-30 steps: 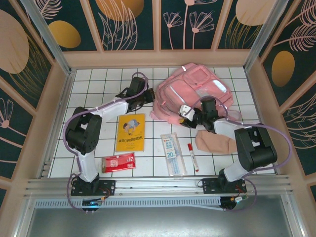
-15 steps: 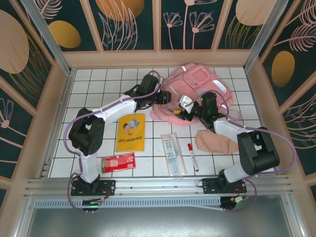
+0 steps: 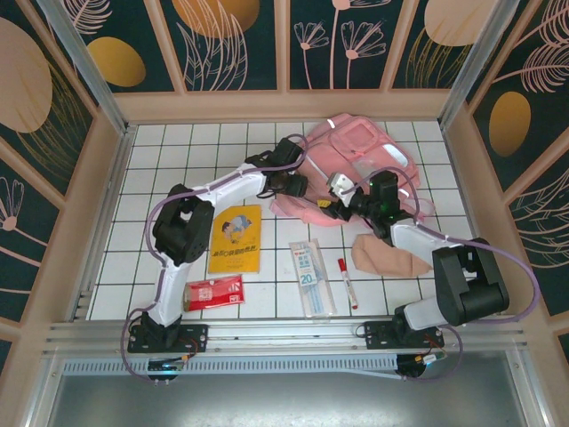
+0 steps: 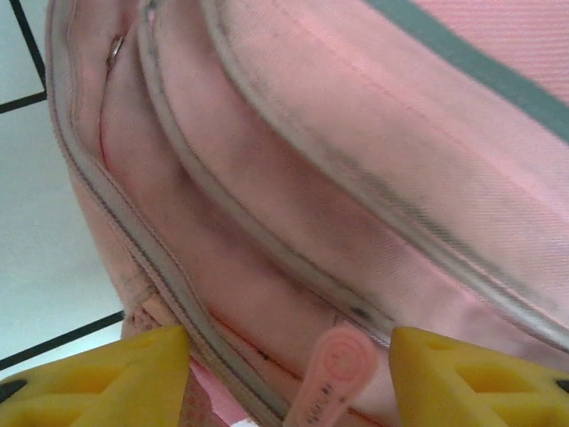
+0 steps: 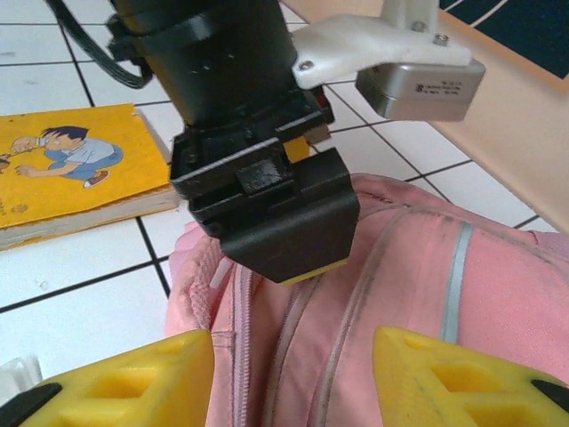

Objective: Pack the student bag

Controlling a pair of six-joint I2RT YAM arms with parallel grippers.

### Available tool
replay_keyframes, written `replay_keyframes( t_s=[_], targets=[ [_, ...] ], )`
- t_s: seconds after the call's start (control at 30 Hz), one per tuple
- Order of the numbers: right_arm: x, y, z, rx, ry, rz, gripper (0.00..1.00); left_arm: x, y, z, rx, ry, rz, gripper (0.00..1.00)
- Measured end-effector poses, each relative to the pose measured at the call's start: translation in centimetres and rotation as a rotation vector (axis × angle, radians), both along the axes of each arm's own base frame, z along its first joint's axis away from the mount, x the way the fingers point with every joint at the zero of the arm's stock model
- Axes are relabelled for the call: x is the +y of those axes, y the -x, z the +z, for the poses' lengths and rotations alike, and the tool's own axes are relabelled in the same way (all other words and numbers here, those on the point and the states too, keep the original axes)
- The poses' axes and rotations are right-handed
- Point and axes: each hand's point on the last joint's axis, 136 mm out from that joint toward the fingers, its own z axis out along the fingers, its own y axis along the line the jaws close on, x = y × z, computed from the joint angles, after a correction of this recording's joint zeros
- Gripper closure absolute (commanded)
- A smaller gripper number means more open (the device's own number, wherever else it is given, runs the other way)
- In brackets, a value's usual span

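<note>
The student bag [image 3: 360,160], a pink backpack with grey zips, lies at the back middle of the tiled table. My left gripper [image 3: 298,189] hovers over its near left edge. In the left wrist view the yellow fingers [image 4: 98,374] stand open [image 4: 289,378] on either side of a pink zip pull [image 4: 331,374], not touching it, with the bag [image 4: 293,178] close behind. My right gripper [image 3: 331,206] is open [image 5: 289,382] just above the bag [image 5: 400,267]. It faces the left gripper [image 5: 267,205], which is a short way off.
In front of the bag lie a yellow booklet [image 3: 235,238], a red packet [image 3: 213,292], a clear ruler pack [image 3: 311,276], a red marker [image 3: 347,283] and a beige pouch [image 3: 387,256]. Wooden walls enclose the table.
My left arm swung right from beside the bag to its near left edge, and its gripper went from shut to open. My right gripper rose a little over the bag.
</note>
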Motion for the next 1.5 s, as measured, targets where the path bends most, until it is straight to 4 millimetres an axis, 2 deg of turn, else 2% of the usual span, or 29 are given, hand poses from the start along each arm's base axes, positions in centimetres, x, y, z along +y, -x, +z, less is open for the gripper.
replay_keyframes(
  t_s=[0.13, 0.27, 0.47, 0.6, 0.7, 0.8, 0.83, 1.07, 1.2, 1.5],
  targets=[
    [1.1, 0.3, -1.5, 0.027, 0.051, 0.048, 0.50, 0.3, -0.4, -0.1, 0.000, -0.024, 0.020, 0.54],
    [1.8, 0.3, -3.8, 0.077, 0.111, 0.076, 0.49, 0.7, -0.7, 0.0, -0.005, -0.045, 0.046, 0.78],
    [1.5, 0.0, -6.9, 0.143, 0.203, 0.073, 0.53, 0.9, -0.7, -0.2, -0.006, -0.055, 0.056, 1.00],
    [0.9, 0.1, -9.2, 0.167, 0.287, 0.062, 0.62, 0.8, -0.7, -0.1, -0.010, -0.052, 0.052, 1.00],
    [0.7, -0.1, -9.6, 0.142, 0.330, 0.057, 0.82, 0.9, -0.6, -0.2, -0.006, -0.021, 0.047, 1.00],
    [0.5, -0.1, -9.8, 0.127, 0.357, 0.060, 0.98, 1.3, -0.3, 0.4, 0.005, 0.064, 0.048, 1.00],
    [0.5, -0.1, -9.8, 0.122, 0.359, 0.061, 1.00, 1.5, -0.2, 0.7, 0.005, 0.098, 0.048, 1.00],
    [0.9, 0.0, -9.5, 0.094, 0.341, 0.088, 1.00, 2.9, 1.2, 3.3, -0.022, 0.319, 0.027, 1.00],
    [0.6, 0.0, -9.4, 0.096, 0.324, 0.097, 1.00, 3.0, 1.8, 3.6, -0.028, 0.382, 0.019, 1.00],
    [-0.3, 0.0, -8.3, 0.067, 0.302, 0.114, 1.00, 2.8, 1.7, 4.1, 0.026, 0.491, 0.047, 1.00]
  ],
)
